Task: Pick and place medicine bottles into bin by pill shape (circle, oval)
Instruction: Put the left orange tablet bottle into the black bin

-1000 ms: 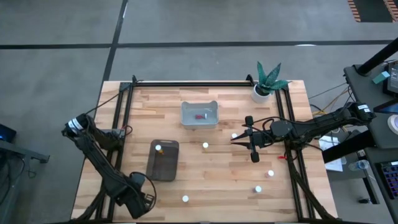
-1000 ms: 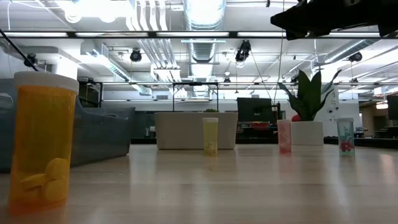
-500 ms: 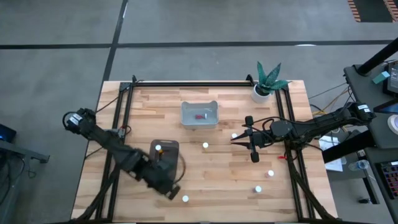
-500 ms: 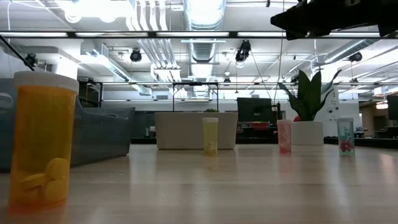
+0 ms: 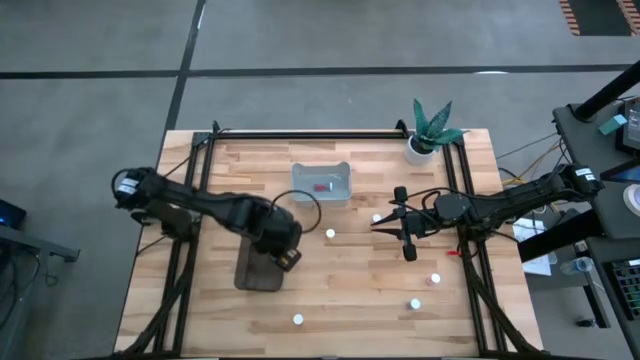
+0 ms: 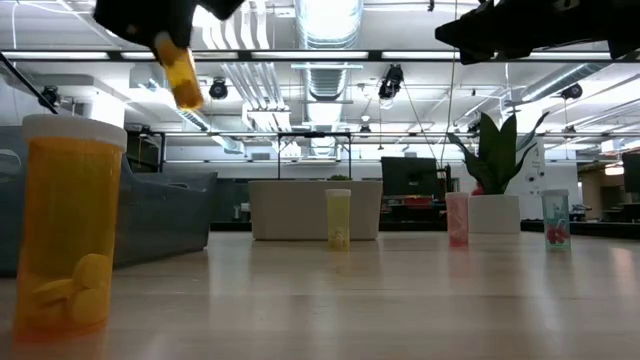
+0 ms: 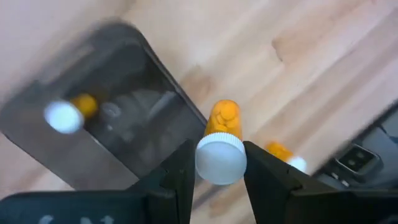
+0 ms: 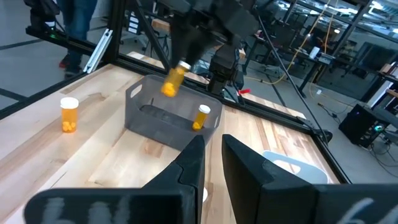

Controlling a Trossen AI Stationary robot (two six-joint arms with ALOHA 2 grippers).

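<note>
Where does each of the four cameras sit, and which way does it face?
High view: overhead, looking straight down on the wooden table; both arms show.
Low view: at tabletop height, looking level across; arm parts hang at top.
Left wrist view: on the left arm, facing the dark grey plastic bin; left pincer grips an amber bottle with white cap.
Right wrist view: behind the shut right pincer.
Both wrist views share the bin.

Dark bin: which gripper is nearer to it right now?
Left. The left gripper holds an amber bottle just above the dark bin, at its edge. The right gripper hangs shut well off to the side, past the clear bin.
</note>
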